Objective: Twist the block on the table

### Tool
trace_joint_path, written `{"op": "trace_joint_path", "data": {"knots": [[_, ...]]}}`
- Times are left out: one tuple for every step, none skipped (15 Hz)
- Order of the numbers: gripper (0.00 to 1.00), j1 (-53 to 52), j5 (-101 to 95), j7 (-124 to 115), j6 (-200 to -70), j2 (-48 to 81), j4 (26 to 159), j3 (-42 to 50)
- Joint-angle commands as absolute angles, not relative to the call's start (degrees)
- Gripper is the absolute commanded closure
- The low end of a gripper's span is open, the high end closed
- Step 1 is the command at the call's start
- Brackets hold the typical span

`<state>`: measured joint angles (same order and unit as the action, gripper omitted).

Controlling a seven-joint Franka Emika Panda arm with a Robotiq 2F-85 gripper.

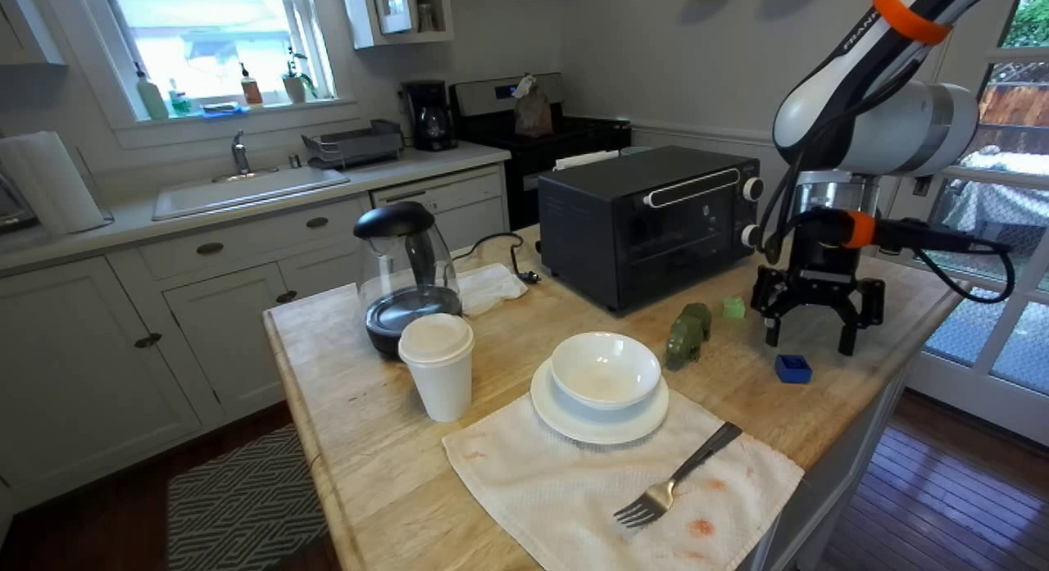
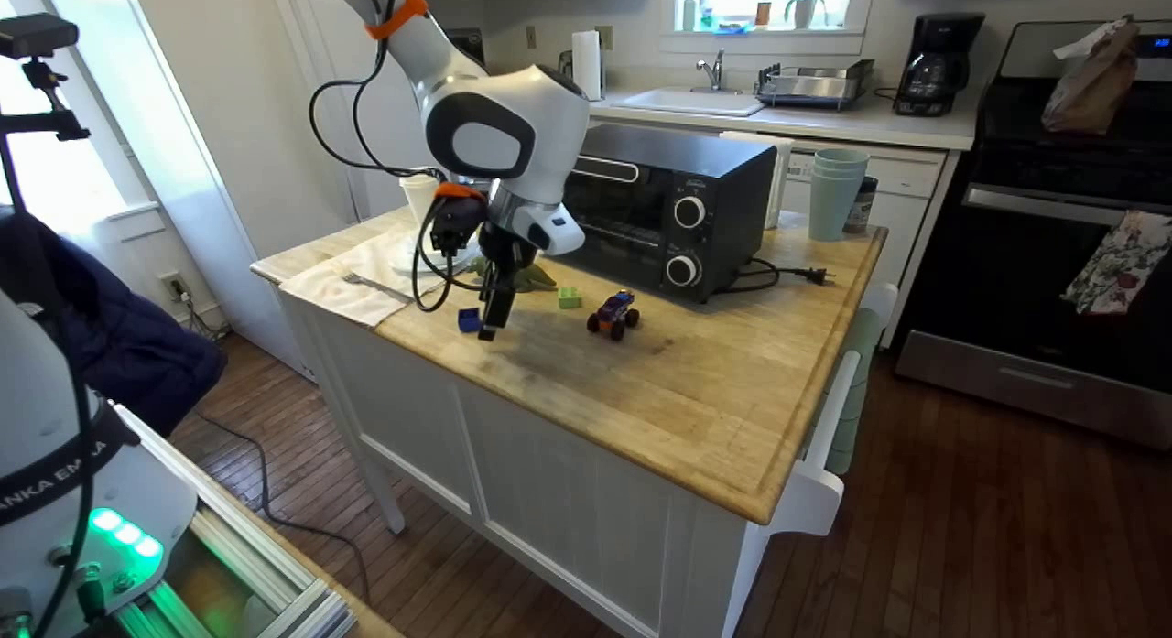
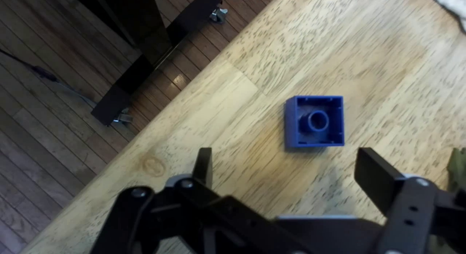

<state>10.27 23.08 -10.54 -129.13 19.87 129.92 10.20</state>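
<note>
Hanging over the light wooden butcher-block surface (image 2: 714, 382), the black two-fingered pincer (image 1: 810, 342) stands with its jaws spread wide. The small square blue plastic block (image 3: 314, 121) rests on that surface near its edge, just beyond the pincer in the wrist view, hollow side up. In both exterior views, a small light green block (image 1: 733, 307) lies between it and the boxy black toaster oven (image 1: 643, 227), beside a dark green toy figure (image 1: 687, 336).

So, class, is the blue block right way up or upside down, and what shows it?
Upside down: in the wrist view, the blue block has its hollow side facing up, no studs showing.
</note>
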Motion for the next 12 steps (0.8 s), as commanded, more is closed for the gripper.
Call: {"op": "trace_joint_path", "data": {"knots": [[0.00,11.8,25.8,-11.5,-124.7,22.7,126.1,9.1],[0.00,11.9,26.2,-11.7,-124.0,23.3,125.5,9.1],[0.02,12.0,26.7,-11.7,-123.2,23.7,125.0,9.1],[0.03,12.1,27.1,-11.8,-122.5,24.2,124.4,9.1],[0.01,12.3,27.6,-11.8,-121.8,24.6,123.8,9.1],[0.02,12.5,28.1,-11.8,-121.2,25.1,123.2,9.0],[0.00,12.7,28.6,-11.9,-120.3,25.6,122.5,9.0],[0.00,13.0,29.2,-11.8,-119.4,26.1,122.0,9.0],[0.00,13.2,29.6,-11.8,-118.7,26.6,121.3,9.0],[0.00,13.3,29.9,-11.9,-117.9,27.0,120.8,9.0],[0.02,13.5,30.2,-12.0,-117.3,27.4,120.3,9.1],[0.08,13.6,30.2,-12.1,-116.8,27.8,119.8,9.1]]}}
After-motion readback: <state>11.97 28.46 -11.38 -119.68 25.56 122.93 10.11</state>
